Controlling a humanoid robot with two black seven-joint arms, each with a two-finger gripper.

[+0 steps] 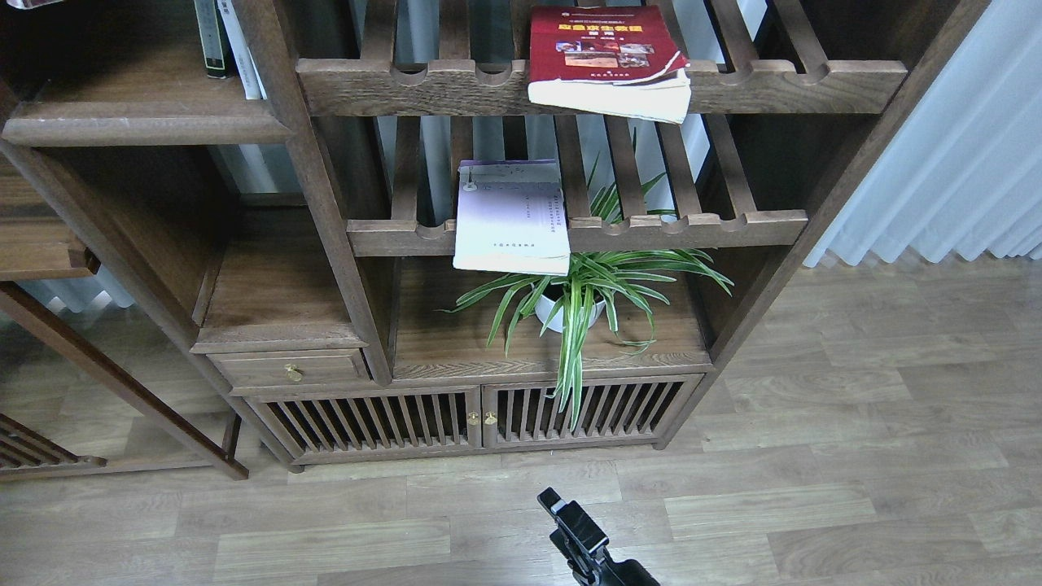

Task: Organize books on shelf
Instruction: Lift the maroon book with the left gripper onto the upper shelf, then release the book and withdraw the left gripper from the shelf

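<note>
Here, my pincer (558, 509) shows end-on low in frame; grip state indeterminate. Red book (606, 57) overhangs the upper slatted rack (407, 85); lavender book (511, 220) overhangs the lower rack (692, 229), partly hiding the plant (586, 285).

The black right hand (562, 509) shows dark and small at the bottom edge; its fingers cannot be told apart. The white round plant pot (558, 313) sits mostly hidden behind green leaves, below the pale lavender-white paperback (511, 216).

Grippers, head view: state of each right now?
Left gripper: not in view.
Right gripper: low over the floor, holding nothing; fingers too dark and small to tell open or shut.
</note>
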